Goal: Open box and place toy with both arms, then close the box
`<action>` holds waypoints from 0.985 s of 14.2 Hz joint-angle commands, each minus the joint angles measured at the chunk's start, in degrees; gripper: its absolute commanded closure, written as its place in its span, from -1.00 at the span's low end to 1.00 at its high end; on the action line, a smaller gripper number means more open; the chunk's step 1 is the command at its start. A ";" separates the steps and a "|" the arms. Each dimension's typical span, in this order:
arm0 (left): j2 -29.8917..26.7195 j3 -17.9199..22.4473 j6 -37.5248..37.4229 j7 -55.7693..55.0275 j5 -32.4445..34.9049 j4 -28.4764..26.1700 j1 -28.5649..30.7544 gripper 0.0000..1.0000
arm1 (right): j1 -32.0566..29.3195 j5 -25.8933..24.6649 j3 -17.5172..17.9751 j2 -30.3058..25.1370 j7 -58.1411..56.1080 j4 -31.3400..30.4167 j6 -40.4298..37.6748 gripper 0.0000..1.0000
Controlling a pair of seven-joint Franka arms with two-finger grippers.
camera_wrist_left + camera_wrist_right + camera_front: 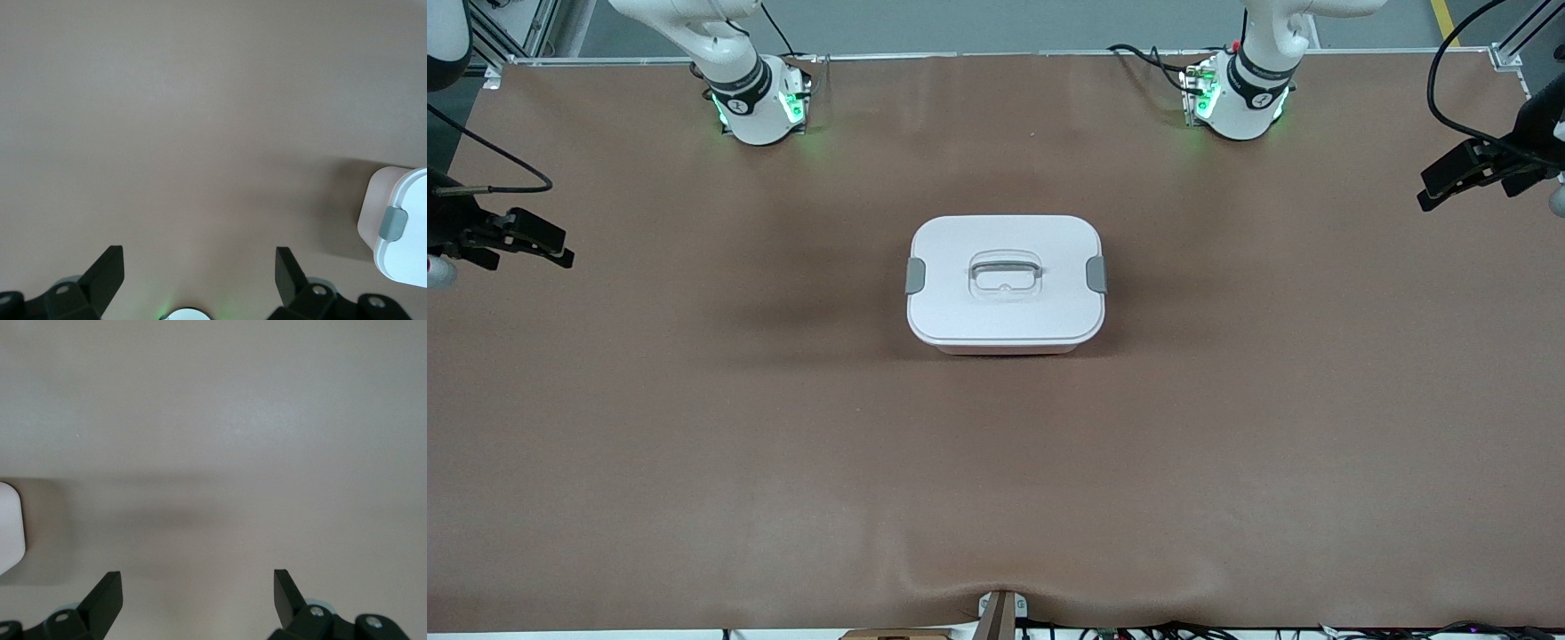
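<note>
Both end effectors spread apart, empty: left end effector (200, 267), right end effector (198, 587). Box (1005, 284) lidded, unlabelled, mid-table.

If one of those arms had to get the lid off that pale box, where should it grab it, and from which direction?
Probably by the recessed handle in the middle of the white lid, coming straight down from above. The box sits flat and closed, and the lid's smooth top offers no other raised part. The grey clips at its two ends likely need releasing first. Both grippers, left and right, hang open at the table's ends.
</note>
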 commanded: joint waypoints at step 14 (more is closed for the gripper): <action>-3.10 -0.49 0.77 5.94 -0.81 -3.18 -0.86 -1.00 | -0.62 0.25 0.38 -0.04 -0.72 0.42 -0.30 -1.00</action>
